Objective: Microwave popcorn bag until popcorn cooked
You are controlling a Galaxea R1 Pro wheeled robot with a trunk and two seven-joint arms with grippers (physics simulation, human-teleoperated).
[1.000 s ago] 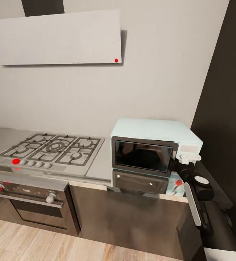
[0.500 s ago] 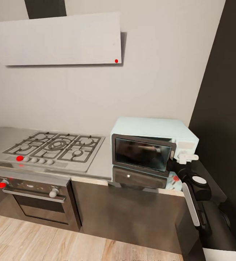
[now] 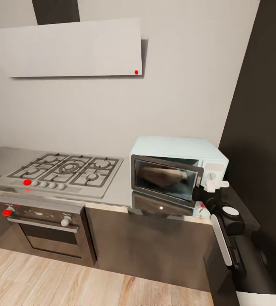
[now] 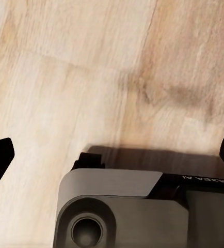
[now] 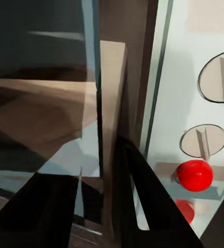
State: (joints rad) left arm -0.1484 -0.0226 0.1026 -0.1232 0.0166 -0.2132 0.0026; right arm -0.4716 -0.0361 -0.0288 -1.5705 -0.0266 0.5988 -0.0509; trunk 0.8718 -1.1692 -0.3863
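The right gripper (image 3: 204, 192), fingers hooked on the door edge at the microwave's (image 3: 178, 170) three o'clock side, likely meets stiff, hinged, light resistance.

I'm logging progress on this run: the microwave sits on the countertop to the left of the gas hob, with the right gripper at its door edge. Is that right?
Not quite. The microwave sits to the right of the gas hob, not the left, as the head view shows. The rest holds: it stands on the countertop, with the right gripper at the door's edge.
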